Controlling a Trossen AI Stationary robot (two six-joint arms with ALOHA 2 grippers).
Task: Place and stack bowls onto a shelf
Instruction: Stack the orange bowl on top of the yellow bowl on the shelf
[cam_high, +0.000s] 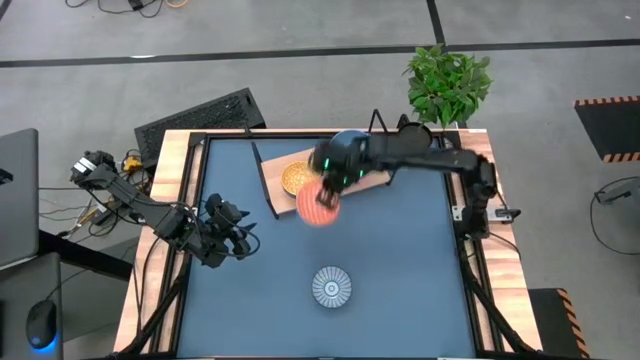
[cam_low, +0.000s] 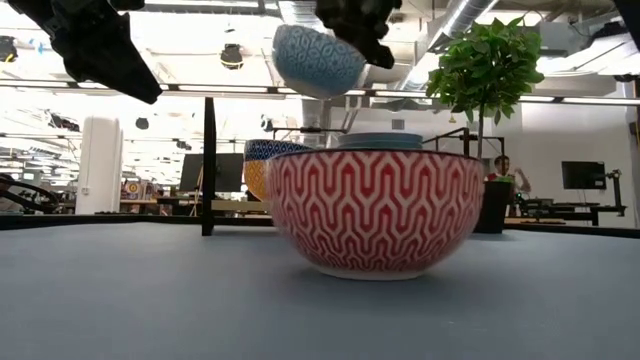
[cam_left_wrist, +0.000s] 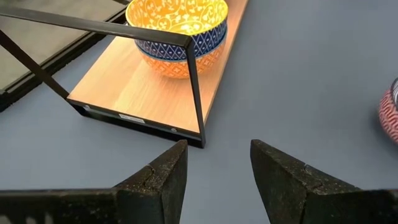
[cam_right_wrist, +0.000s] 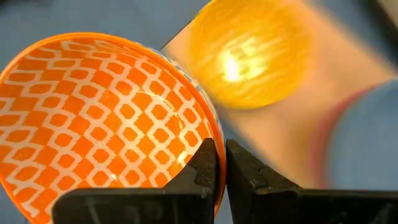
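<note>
The right tool (cam_right_wrist: 221, 163) pinches the rim of an orange-patterned bowl (cam_right_wrist: 99, 118), held beside the shelf (cam_left_wrist: 149, 87); the left tool (cam_left_wrist: 214, 180) hovers spread over the blue surface (cam_high: 400, 250).

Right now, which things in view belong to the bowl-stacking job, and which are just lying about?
Job: shelf, stacked bowls on it, orange bowl in right gripper, blue-and-white bowl on mat.
Lying about: potted plant, computer mouse; left gripper idle, open.

Both arms are looking matte black and chunky, the left gripper's fingers (cam_left_wrist: 163, 180) showing a rough, grainy texture.
</note>
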